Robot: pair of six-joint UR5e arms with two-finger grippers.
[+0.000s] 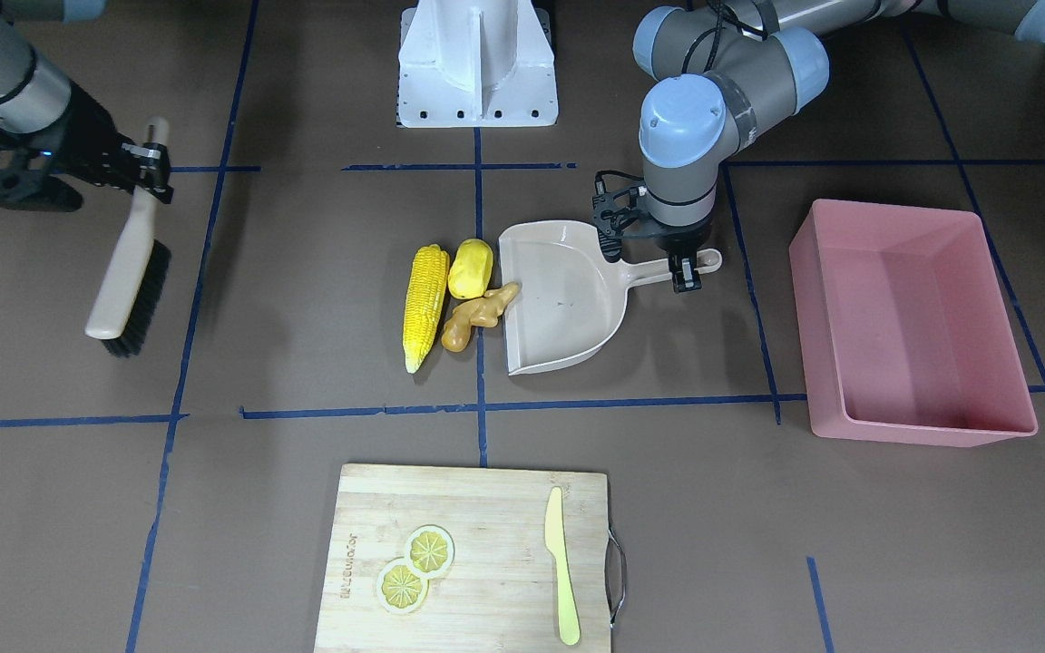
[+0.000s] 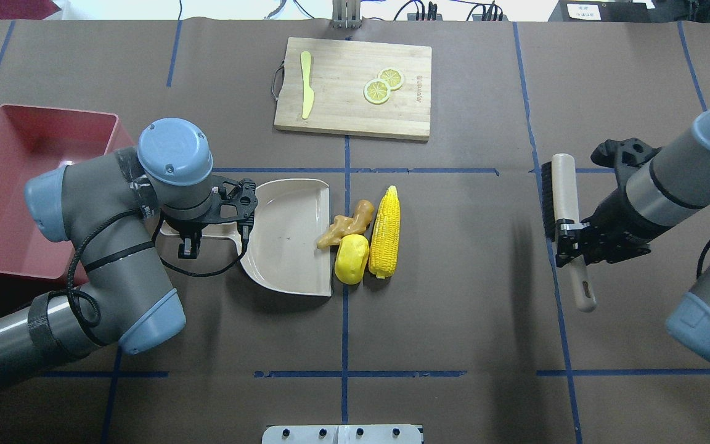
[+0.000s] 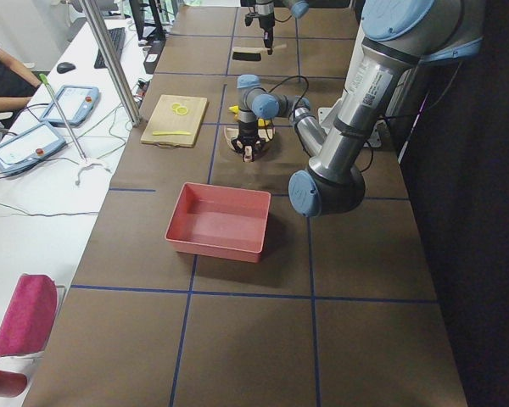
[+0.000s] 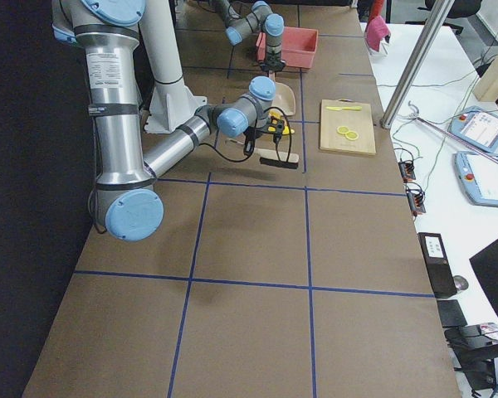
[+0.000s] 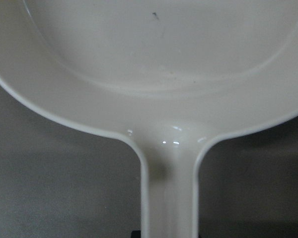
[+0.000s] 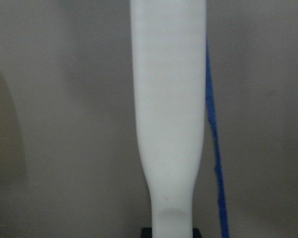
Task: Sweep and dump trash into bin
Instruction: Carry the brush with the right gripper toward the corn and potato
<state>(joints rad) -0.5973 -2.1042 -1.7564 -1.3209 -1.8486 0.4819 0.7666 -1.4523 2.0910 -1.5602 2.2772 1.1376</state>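
Note:
The trash lies mid-table: a corn cob [image 2: 386,233], a rounded yellow lump [image 2: 352,259] and a tan ginger root [image 2: 346,225] that touches the open lip of the beige dustpan [image 2: 287,237]. The pan is empty. My left gripper [image 2: 190,233] is shut on the dustpan handle [image 5: 169,188]. My right gripper [image 2: 571,243] is shut on the handle [image 6: 169,124] of a black-bristled brush [image 2: 561,197], well to the right of the trash. The pink bin [image 2: 16,185] stands empty at the far left, behind my left arm.
A wooden cutting board [image 2: 355,86] at the far side carries two lemon slices [image 2: 383,86] and a pale yellow-green knife [image 2: 307,92]. The robot's white base [image 1: 477,63] stands at the near edge. Blue tape lines cross the brown table.

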